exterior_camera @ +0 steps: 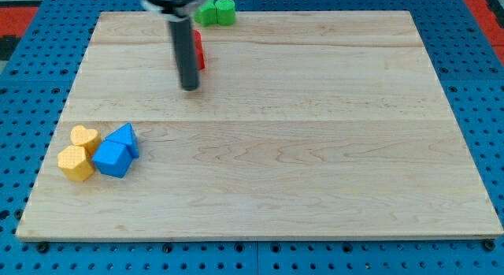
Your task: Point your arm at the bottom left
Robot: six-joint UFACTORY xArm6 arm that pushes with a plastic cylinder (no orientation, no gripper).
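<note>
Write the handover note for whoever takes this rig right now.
My tip is moving quickly just over the wooden board near the view's top left, just below a red block partly hidden behind the rod.
Green blocks sit at the top edge.
Two yellow blocks and two blue blocks cluster at the view's bottom left.
Done: nothing visible yet.
Left: bring the tip to the bottom left corner.

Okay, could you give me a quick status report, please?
My tip upper left, beside red block. Bottom left corner unreached. Yellow blocks and blue blocks near the path.
</note>
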